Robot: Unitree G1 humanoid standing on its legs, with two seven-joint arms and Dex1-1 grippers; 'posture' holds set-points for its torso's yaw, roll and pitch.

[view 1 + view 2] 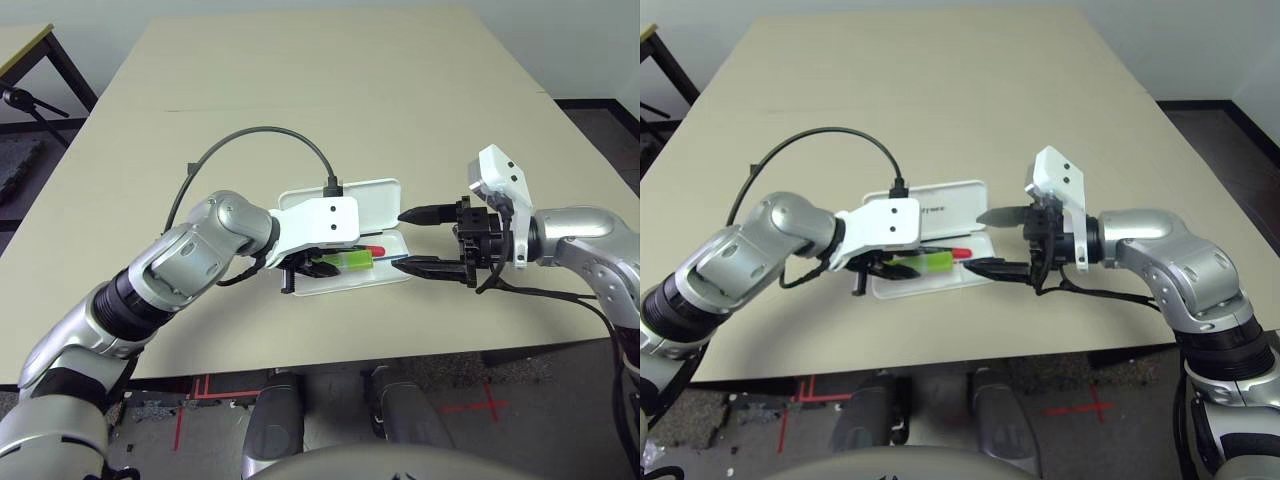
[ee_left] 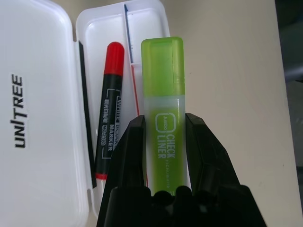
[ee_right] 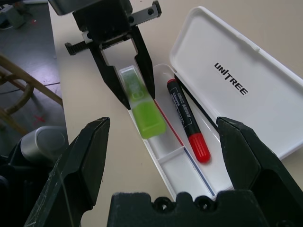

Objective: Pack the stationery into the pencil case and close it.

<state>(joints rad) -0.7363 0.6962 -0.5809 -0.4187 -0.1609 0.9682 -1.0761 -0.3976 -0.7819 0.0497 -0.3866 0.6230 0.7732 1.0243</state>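
The white pencil case (image 1: 372, 194) lies open on the table, its "UNITREE" lid (image 3: 232, 85) flat behind the tray (image 3: 182, 172). A red marker (image 3: 187, 118) with a black barrel rests in the tray. My left gripper (image 2: 164, 118) is shut on the lime-green highlighter (image 2: 163, 90), which it holds lengthwise over the tray's near side. I cannot tell whether the highlighter touches the tray. At the case's right end my right gripper (image 1: 415, 240) stands open, one finger on either side of that end, with nothing between them.
The case sits near the front edge of the tan table (image 1: 330, 90), which stretches wide behind it. A black cable (image 1: 262, 132) arches over my left wrist. Off the table's far left stand a second table (image 1: 25, 45) and a black stand (image 1: 30, 102).
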